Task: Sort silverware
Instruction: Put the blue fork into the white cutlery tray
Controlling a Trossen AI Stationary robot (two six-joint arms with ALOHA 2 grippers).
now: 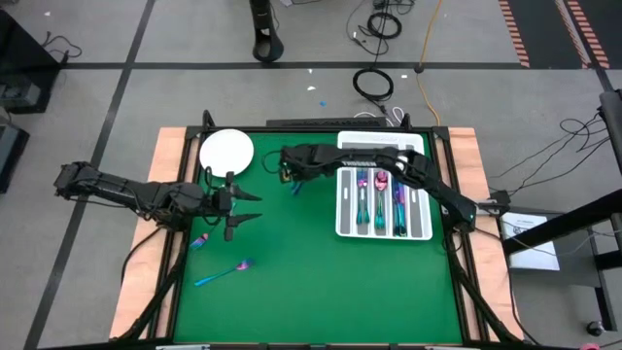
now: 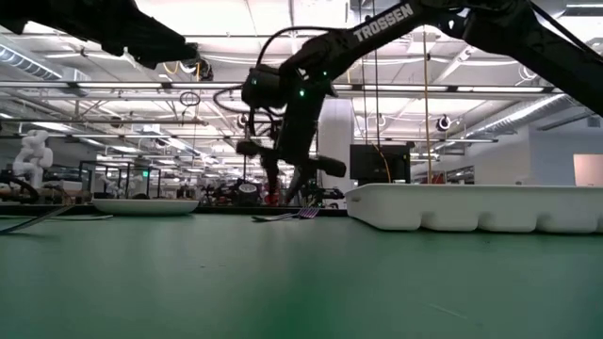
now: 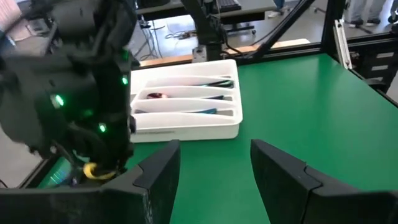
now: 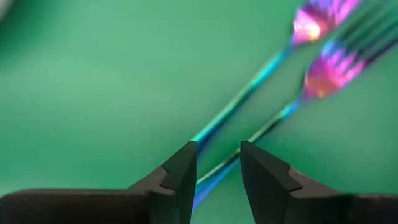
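Two iridescent forks [image 4: 292, 68] lie side by side on the green table, tines pink, handles blue-teal; they show small in the high view [image 1: 294, 186] and the low view [image 2: 287, 216]. My right gripper [image 4: 217, 174] points steeply down just over their handle ends, open, one finger on either side of the handles; it shows near the plate in the high view [image 1: 289, 173] and a little above the table in the low view [image 2: 285, 191]. My left gripper [image 1: 240, 204] waits open at the table's left, with nothing between its fingers [image 3: 155, 177].
A white compartmented tray [image 1: 384, 236] with several pieces of silverware stands right of centre [image 2: 471, 207] [image 3: 186, 132]. A round white plate [image 1: 226, 151] sits at the far left. Two more pieces [image 1: 201, 239] [image 1: 225, 272] lie near the left front.
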